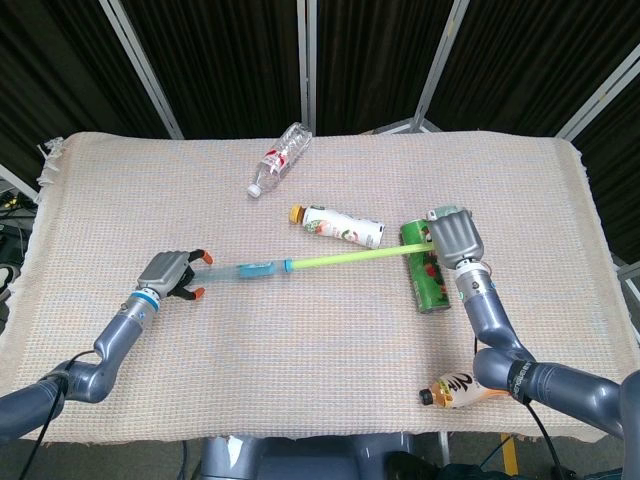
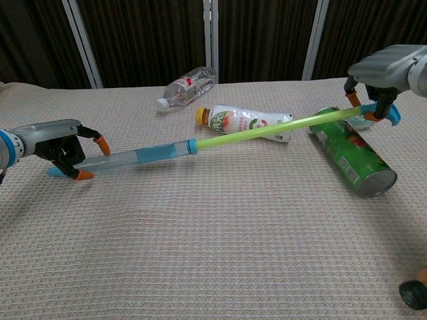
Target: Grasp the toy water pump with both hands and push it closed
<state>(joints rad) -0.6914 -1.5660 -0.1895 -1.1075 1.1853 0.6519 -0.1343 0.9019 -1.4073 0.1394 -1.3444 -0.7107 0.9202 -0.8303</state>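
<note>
Head view first: the toy water pump (image 1: 300, 264) lies stretched across the middle of the woven table mat (image 1: 300, 380), clear barrel on the left, thin lime-green rod running up to the right. The left hand (image 1: 170, 276) sits right at the barrel's left tip, orange-tipped fingers curled around that end. From up here I honestly can't tell how tight it is. The right hand (image 1: 455, 235) covers the far end of the rod, fingers wrapped down over it, just above the top of a green can (image 1: 427, 275) lying on its side. A white drink bottle with a yellow cap (image 1: 337, 226) lies just behind the rod, a clear water bottle (image 1: 279, 160) further back, and another bottle with a dark cap (image 1: 455, 389) rests near the front edge by the right forearm.

Chest view is clearer. The left hand (image 2: 61, 144) has its fingers around the blue nozzle end of the pump (image 2: 160, 152), one orange fingertip over the barrel and one under it, but it's not pinching that end yet. The right hand (image 2: 377, 73) is closed on the blue handle at the rod's end, holding it lifted over the green can (image 2: 351, 159). The rod is fully pulled out, passing just in front of the white drink bottle (image 2: 243, 122). The clear water bottle (image 2: 187, 87) lies near the back of the mat (image 2: 213, 253).
</note>
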